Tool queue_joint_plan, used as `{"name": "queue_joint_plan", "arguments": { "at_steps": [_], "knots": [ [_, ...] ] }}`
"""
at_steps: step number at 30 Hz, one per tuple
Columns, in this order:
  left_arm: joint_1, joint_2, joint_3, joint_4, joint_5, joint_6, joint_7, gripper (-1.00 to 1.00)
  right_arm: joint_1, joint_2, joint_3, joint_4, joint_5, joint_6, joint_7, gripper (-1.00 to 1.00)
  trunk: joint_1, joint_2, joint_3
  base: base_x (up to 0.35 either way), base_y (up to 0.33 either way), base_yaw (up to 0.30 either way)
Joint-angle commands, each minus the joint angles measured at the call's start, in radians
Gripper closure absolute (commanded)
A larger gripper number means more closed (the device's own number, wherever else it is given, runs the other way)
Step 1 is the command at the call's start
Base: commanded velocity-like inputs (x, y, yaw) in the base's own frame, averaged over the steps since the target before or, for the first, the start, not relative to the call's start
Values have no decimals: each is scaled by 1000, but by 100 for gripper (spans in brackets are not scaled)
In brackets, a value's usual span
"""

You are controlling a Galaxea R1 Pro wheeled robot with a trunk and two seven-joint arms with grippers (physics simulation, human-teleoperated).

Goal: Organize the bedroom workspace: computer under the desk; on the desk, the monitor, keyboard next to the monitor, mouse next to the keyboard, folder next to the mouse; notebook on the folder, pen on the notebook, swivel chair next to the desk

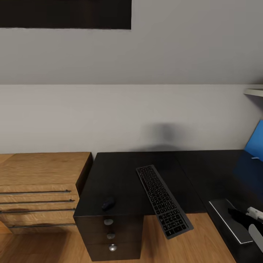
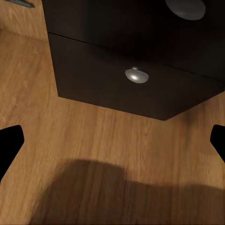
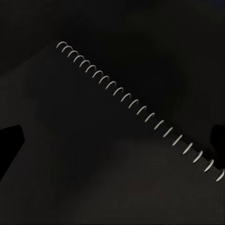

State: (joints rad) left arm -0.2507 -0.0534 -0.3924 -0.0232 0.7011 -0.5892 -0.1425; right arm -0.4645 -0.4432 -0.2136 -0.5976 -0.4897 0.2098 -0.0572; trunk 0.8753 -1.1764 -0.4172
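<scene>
- Step in hand, our read: the notebook. Right pincer [image 3: 115,140] sits directly over the dark spiral-bound notebook [image 3: 93,154], wire coil [image 3: 140,110] running diagonally between the finger tips.
- Right pincer released: both dark tips sit wide apart at the frame edges, nothing between them. We can't tell whether the tips touch the cover.
- Head view: the right pincer [image 1: 252,215] is partly cut off at the frame edge above the notebook [image 1: 228,219], which lies on the black tabletop [image 1: 120,175].
- Blue monitor screen is further back from that pincer, cropped by the frame; it stands upright.
- Keyboard [image 1: 163,199] lies skewed, near end overhanging the tabletop edge. Mouse [image 1: 108,203] is well to its side, near the front edge above the drawer unit [image 1: 109,233].
- Left pincer [image 2: 112,140] released, low over the wood floor [image 2: 93,140], with a silver drawer knob [image 2: 136,75] ahead of it.
- Next move likely: close on the notebook edge, lift, carry to the folder. Thin cover flat on the tabletop, so the grip looks tricky.
- Wooden dresser [image 1: 40,182] sits beside the desk.
</scene>
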Motion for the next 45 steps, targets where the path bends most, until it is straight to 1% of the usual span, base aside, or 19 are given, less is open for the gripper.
{"name": "queue_joint_plan", "arguments": {
  "at_steps": [1, 11, 17, 31, 45],
  "knots": [
    [-1, 0, -3, 2, 11, -2, -8, -100, 0, 0, 0, -2, -10, 5, -5, -100, 0, -1, -1, 103, 0, 0],
    [-1, 5, -3, 2, 11, -1, -8, -100, 0, 0, 0, -2, -10, 3, -5, -100, 0, -1, -1, 34, -4, 0],
    [-1, 6, -3, 2, 11, -1, -8, -100, 0, 0, 0, -2, -10, 2, -4, -100, 0, -1, -1, 103, -102, 0],
    [-1, 2, -3, 2, 8, -7, -8, -100, 0, 0, 1, -1, -10, 4, -5, -100, 0, -1, -1, 28, -27, 0],
    [-1, 1, -3, 2, 8, -7, -9, -100, 0, 0, 0, 10, -10, 6, -6, -100, 54, -99, -45, 0, 0, 0]
  ]
}}
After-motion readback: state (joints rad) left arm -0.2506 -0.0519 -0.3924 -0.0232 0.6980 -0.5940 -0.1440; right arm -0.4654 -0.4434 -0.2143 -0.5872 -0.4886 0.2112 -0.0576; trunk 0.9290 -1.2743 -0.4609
